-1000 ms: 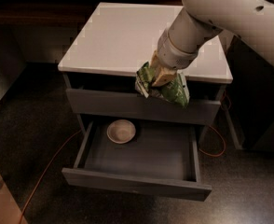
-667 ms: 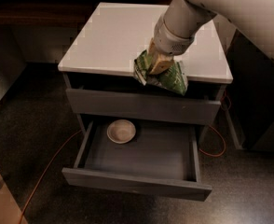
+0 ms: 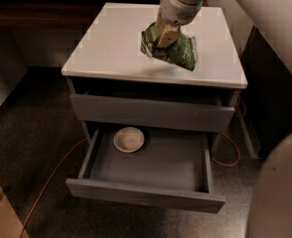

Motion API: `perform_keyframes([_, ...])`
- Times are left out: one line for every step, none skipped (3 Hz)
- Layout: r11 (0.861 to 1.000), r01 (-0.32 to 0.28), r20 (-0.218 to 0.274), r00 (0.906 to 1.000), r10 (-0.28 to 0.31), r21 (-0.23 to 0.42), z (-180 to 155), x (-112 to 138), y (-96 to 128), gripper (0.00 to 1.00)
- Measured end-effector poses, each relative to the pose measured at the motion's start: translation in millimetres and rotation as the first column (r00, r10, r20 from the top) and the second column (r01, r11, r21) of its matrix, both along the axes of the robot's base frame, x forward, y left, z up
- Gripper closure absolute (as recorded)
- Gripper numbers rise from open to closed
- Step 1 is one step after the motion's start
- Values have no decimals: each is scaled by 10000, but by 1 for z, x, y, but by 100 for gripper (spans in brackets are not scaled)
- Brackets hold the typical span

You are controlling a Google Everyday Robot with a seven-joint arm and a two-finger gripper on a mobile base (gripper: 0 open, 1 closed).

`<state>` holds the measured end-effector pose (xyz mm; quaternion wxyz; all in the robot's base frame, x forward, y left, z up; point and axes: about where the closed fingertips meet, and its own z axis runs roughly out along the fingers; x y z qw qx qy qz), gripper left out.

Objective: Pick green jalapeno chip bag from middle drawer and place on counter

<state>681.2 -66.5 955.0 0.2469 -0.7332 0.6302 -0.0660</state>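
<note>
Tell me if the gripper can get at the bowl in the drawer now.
Probably not yet: the gripper is above the counter, shut on the green jalapeno chip bag. The bowl itself lies uncovered in the open middle drawer.

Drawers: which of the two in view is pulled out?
The lower drawer, with the bowl inside; the drawer above is pushed in. The claw holds the bag above the counter.
</note>
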Motion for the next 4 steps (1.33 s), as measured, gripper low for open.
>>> perform_keyframes([9997,226,109,9997,-227,135,5,28,2,75])
perform_keyframes([9987,450,-8,9990,-450,257,-7,57,8,51])
perform_keyframes([9971,577,-237,9981,-566,491,-36,85,12,20])
perform_keyframes([9975,546,-245,9983,-535,459,-36,84,13,0])
